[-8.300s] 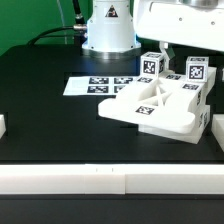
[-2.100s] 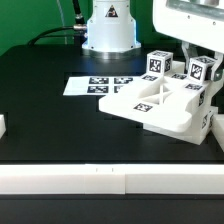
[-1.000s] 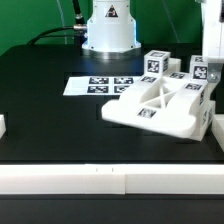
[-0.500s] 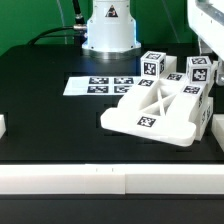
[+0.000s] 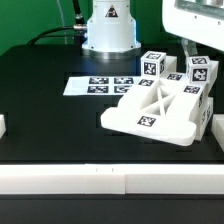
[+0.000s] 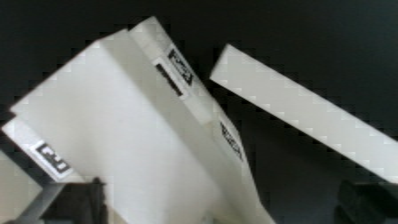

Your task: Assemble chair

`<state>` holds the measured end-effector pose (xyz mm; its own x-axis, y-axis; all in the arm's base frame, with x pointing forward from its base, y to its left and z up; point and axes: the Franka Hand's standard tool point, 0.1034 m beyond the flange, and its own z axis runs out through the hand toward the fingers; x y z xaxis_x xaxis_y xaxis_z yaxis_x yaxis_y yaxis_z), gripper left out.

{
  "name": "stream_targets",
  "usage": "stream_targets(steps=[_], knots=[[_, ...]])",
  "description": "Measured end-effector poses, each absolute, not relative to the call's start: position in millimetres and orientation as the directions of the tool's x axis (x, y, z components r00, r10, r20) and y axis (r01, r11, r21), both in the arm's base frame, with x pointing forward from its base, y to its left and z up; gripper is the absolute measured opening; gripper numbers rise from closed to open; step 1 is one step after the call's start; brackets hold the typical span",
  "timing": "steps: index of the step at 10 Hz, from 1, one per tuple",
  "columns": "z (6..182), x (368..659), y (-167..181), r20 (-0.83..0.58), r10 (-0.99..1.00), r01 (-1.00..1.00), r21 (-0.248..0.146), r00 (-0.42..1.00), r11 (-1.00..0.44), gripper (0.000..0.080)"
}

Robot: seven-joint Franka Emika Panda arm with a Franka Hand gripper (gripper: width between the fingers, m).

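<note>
The chair [image 5: 155,110] (cross-braced plate tilted) lies beside the marker board [image 5: 100,86].

We see a robotics lab: a black surface [image 5: 50,85], a marker board [image 5: 100,86] and a robot arm's base [image 5: 108,35].

Matte white plastic chair [image 5: 160,108], probably smooth; flat paper-like marker board [image 5: 100,85]; dull black table [image 5: 50,110].

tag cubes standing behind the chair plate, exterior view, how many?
2: one cube at the back, one toward the exterior view's right under the arm. The cross-braced plate may hide more.
</note>
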<state>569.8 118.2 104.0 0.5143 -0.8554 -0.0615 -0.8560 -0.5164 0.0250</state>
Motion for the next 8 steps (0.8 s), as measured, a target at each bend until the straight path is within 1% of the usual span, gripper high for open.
stream_targets(steps=[3,4,6,8], knots=[[105.1,569.5,114.8,-0.066,-0.692,-0.693,0.015,0.719,-0.721,0.0648],[106.7,570.8,111.9,-0.065,-0.603,-0.604,0.004,0.795,-0.797,0.0648],[107.1,571.8,108.0,-0.064,-0.455,-0.456,-0.008,0.888,-0.89,0.0648],[106.6,572.5,103.5,-0.062,-0.333,-0.335,-0.016,0.941,-0.942,0.0648]])
